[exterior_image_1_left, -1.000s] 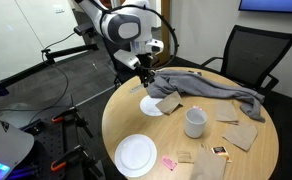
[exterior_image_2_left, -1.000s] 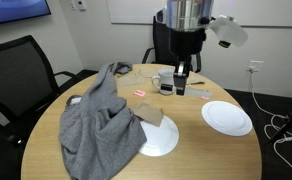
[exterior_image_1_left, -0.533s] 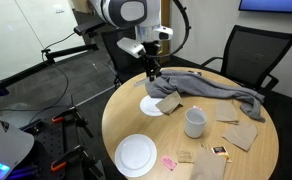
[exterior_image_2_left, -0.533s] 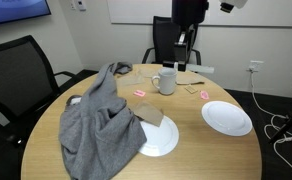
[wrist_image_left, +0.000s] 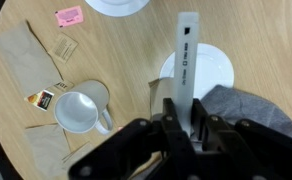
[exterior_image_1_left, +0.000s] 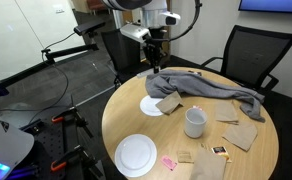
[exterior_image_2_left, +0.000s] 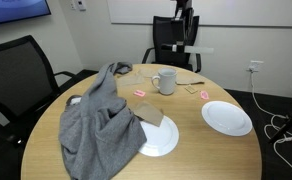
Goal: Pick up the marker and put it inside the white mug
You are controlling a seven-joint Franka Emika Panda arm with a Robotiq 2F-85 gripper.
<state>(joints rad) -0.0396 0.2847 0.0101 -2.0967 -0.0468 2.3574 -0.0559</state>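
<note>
My gripper (wrist_image_left: 183, 118) is shut on the marker (wrist_image_left: 187, 55), which sticks out from the jaws as a pale stick with a dark label. In both exterior views the gripper (exterior_image_1_left: 153, 48) (exterior_image_2_left: 186, 24) is high above the round table, with the marker (exterior_image_1_left: 152, 63) sticking out roughly level from it. The white mug (exterior_image_1_left: 194, 122) (exterior_image_2_left: 166, 81) stands upright on the table and looks empty in the wrist view (wrist_image_left: 75, 111). It is well below the gripper and off to one side.
A grey cloth (exterior_image_1_left: 208, 90) (exterior_image_2_left: 99, 120) lies across the table and partly covers a white plate (wrist_image_left: 208, 70) (exterior_image_2_left: 162, 140). A second white plate (exterior_image_1_left: 136, 155) (exterior_image_2_left: 227, 117) sits near the edge. Brown napkins (wrist_image_left: 21, 55), pink packets (exterior_image_2_left: 141, 93) and black chairs (exterior_image_1_left: 248, 55) surround it.
The arm has risen well above the table with the marker in the jaws and shifted a little to the side. The mug, the plates and the cloth have not moved.
</note>
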